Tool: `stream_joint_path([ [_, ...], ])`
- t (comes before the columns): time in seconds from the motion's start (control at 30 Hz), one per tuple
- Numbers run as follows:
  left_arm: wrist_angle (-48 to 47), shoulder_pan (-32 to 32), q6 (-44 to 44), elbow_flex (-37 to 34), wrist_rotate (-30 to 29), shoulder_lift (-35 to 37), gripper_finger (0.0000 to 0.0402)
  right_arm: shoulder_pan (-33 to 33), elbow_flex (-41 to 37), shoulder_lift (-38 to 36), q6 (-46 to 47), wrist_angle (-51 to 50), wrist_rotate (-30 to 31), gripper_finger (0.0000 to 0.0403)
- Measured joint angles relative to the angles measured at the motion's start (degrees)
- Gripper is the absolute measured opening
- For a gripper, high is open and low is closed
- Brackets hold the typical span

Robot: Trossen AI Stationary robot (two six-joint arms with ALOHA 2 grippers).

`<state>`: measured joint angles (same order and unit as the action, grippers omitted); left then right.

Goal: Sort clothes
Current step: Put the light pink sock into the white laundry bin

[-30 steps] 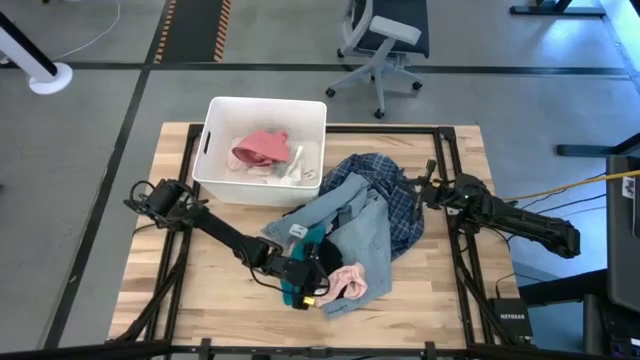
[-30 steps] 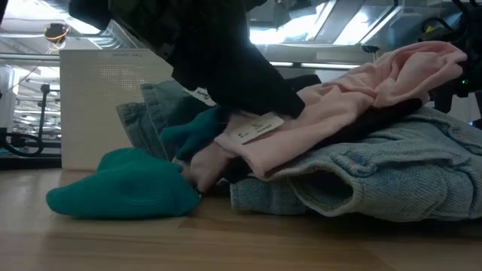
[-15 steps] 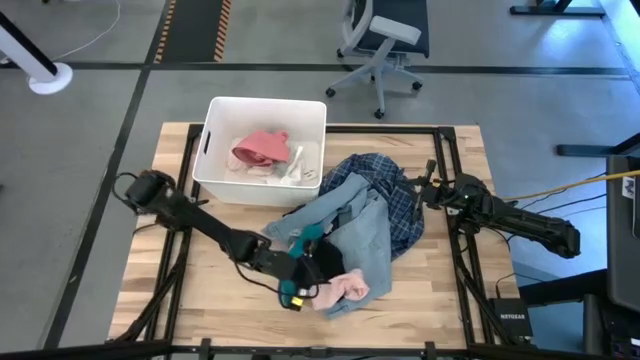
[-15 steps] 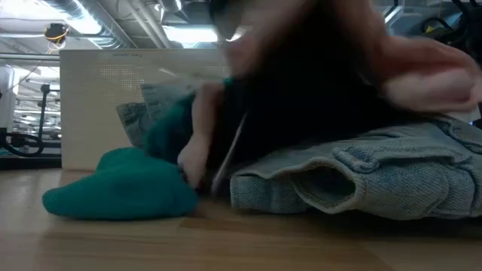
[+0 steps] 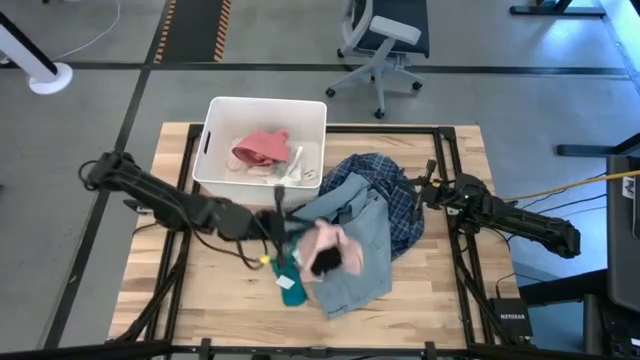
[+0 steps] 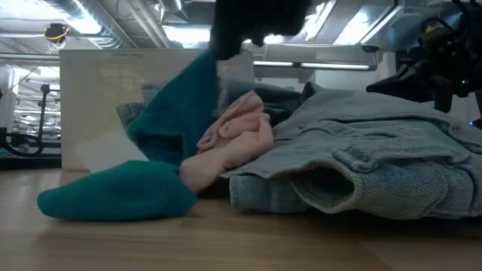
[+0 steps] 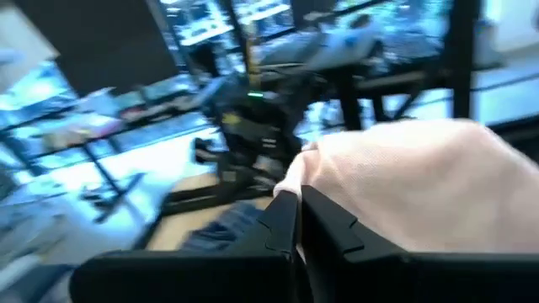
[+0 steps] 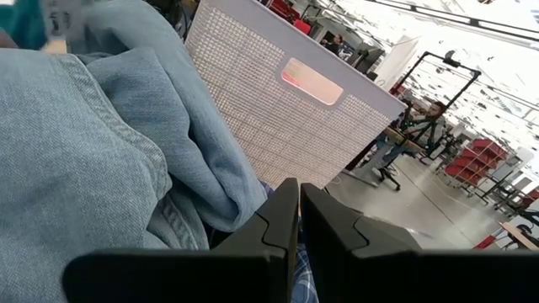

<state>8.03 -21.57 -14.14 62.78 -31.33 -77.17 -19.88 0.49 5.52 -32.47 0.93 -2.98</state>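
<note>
The clothes lie heaped mid-table: light blue denim (image 5: 365, 250), a dark blue plaid shirt (image 5: 400, 200), a small black piece (image 5: 326, 262) and a teal sock (image 5: 288, 288). My left gripper (image 5: 290, 228) hangs above the pile's left edge, shut on the pink piece (image 5: 325, 240). In the low view the teal sock (image 6: 181, 105) rises slantwise toward that gripper, its lower part (image 6: 113, 192) on the table. My right gripper (image 5: 425, 192) waits shut at the plaid shirt's right edge. My left gripper pinches the pink piece (image 6: 233, 139) at an edge (image 7: 313, 172) between its two fingertips. The piece hangs bunched below the gripper, its lower end against the denim and the sock. Whether the teal sock is caught as well, I cannot tell.
A white bin (image 5: 215, 110) stands at the far left of the table with a pink-red garment (image 5: 260, 148) and white pieces in it. Black frame rails (image 5: 450, 240) run along the table's sides. Bare wood shows near the left front corner.
My left gripper has risen and gone toward the far edge and a little left, toward the bin. The pink piece has come off the denim's near edge with it and now hangs. The teal sock's upper part has been drawn up, while its lower part stays on the table.
</note>
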Motion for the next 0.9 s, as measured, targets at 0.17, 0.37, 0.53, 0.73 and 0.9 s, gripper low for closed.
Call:
stream_joint_path([
  [0.17,-4.42,3.14,4.19,0.00,-0.25,4.40,0.0006,-0.01,-0.01,-0.02,0.00,0.01,0.00,0.0035],
  [0.37,-11.43,3.46,10.57,0.00,7.52,2.99,0.0006,-0.02,0.00,-0.02,0.00,0.02,0.00,0.0035],
  [0.53,-12.80,2.35,12.79,0.00,7.84,-0.24,0.0006,-0.02,0.00,0.00,0.01,0.01,0.00,0.0035],
  [0.73,-11.39,1.64,16.06,0.00,7.86,-5.68,0.0006,-0.01,0.00,0.00,0.00,0.01,0.00,0.0035],
  [0.9,-10.98,1.89,19.34,0.00,7.78,-12.38,0.0006,-0.01,0.00,-0.01,0.00,0.02,0.00,0.0035],
])
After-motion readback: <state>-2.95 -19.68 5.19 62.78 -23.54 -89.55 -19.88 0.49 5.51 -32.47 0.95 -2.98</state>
